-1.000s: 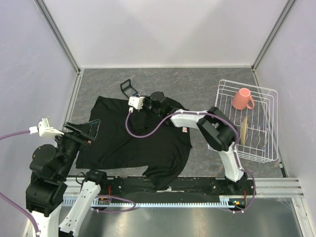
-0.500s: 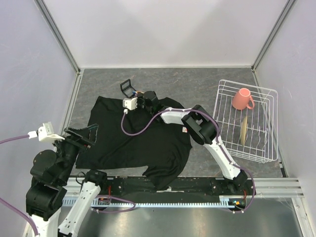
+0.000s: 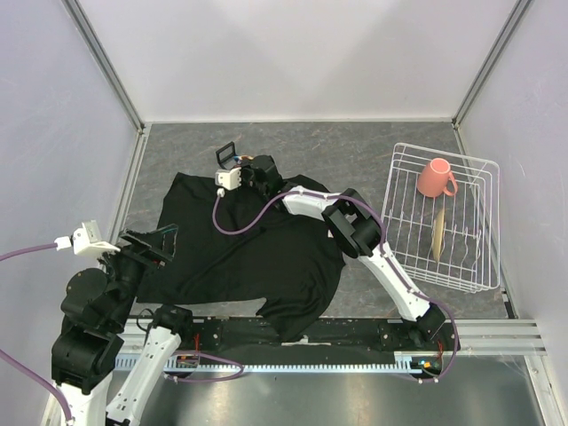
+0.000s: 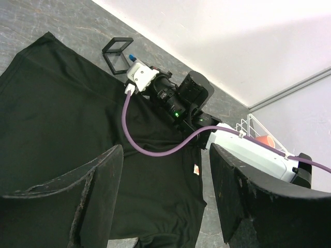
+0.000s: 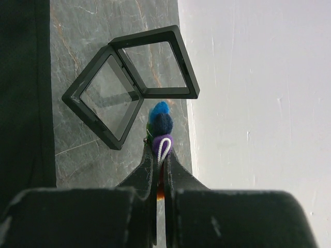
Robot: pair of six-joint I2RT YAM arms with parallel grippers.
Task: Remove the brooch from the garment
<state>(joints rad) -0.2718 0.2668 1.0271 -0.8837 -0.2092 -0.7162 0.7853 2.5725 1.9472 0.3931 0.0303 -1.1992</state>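
Near edge, left claw (image 4: pixel 165 201): we are holding its jaws wide with nothing between them, above the near-left part of the garment (image 3: pixel 257 248), well apart from the brooch.
Middle ground, garment: we are seeing it spread flat on the table (image 3: pixel 355 146), its far edge ending short of the right claw's tips.
Beyond the garment, right claw (image 5: pixel 159 155): we are pinching its jaws tight on the brooch (image 5: pixel 161 124), over bare table.
Brooch: we are carrying it clear of the fabric; it is sticking out past the fingertips in line with them, blue end leading.
Box (image 5: pixel 170 95): it is lying open just ahead of the brooch, one black square frame flat and the other raised; we are judging it the likely set-down spot, with the right arm plainly the nearer.
Room: we are finding bare table beside the box, the back wall close behind it, and the dish rack (image 3: pixel 441 149) well apart on the right.
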